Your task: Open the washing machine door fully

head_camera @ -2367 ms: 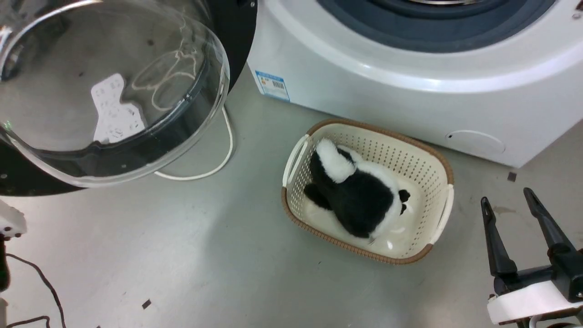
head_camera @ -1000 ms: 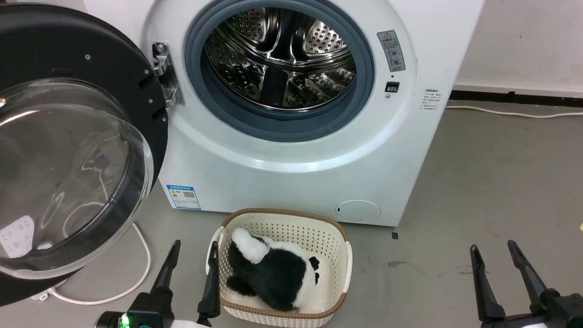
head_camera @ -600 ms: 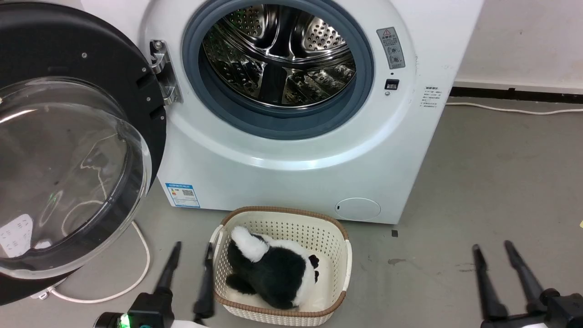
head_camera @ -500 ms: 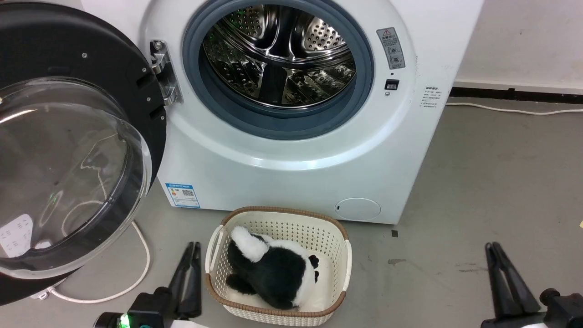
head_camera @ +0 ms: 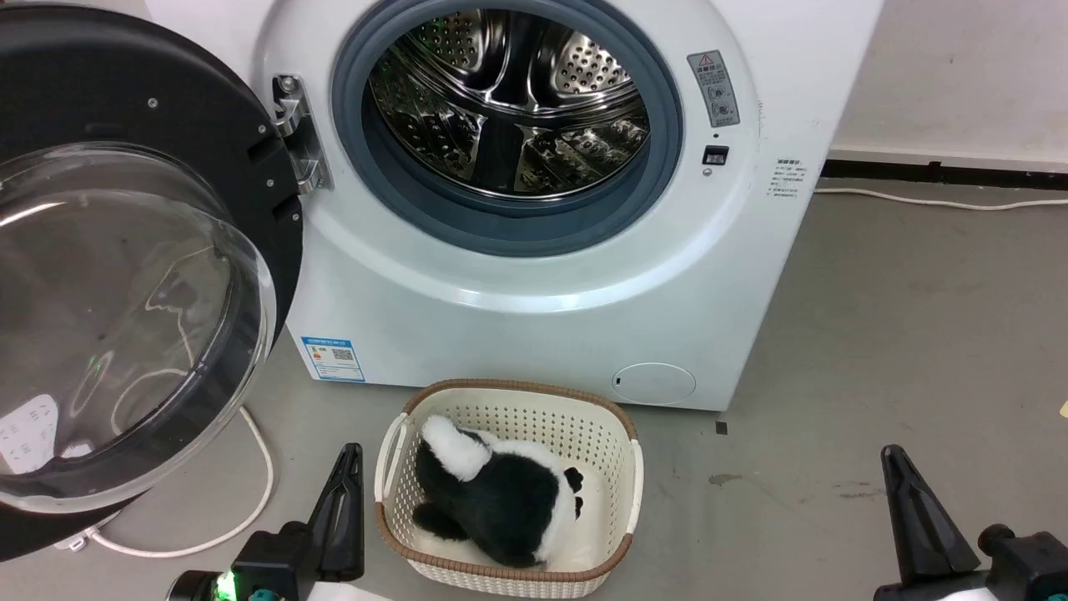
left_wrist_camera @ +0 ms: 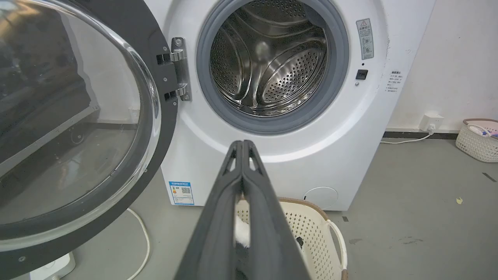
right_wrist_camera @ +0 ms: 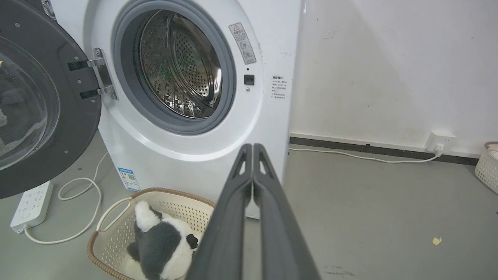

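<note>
The white washing machine [head_camera: 534, 284] stands ahead with its steel drum [head_camera: 509, 100] exposed. Its black round door [head_camera: 125, 275], with a bulging clear glass bowl, is swung wide out to the left on a metal hinge [head_camera: 296, 133]; the door [left_wrist_camera: 78, 124] and the hinge [left_wrist_camera: 179, 70] also show in the left wrist view, and the door [right_wrist_camera: 35, 109] in the right wrist view. My left gripper [head_camera: 349, 455] is low at the bottom left, shut on nothing, well away from the door. My right gripper [head_camera: 894, 457] sits at the bottom right, shut and empty.
A cream basket [head_camera: 617, 467] holding a black-and-white plush toy [head_camera: 496, 497] sits on the grey floor in front of the machine. A white cable [head_camera: 250, 501] and power strip [right_wrist_camera: 31, 204] lie under the door. Another basket [left_wrist_camera: 478, 138] stands by the right wall.
Both grippers have closed from wide open to shut, holding nothing. The door and basket have not moved over the last second.
</note>
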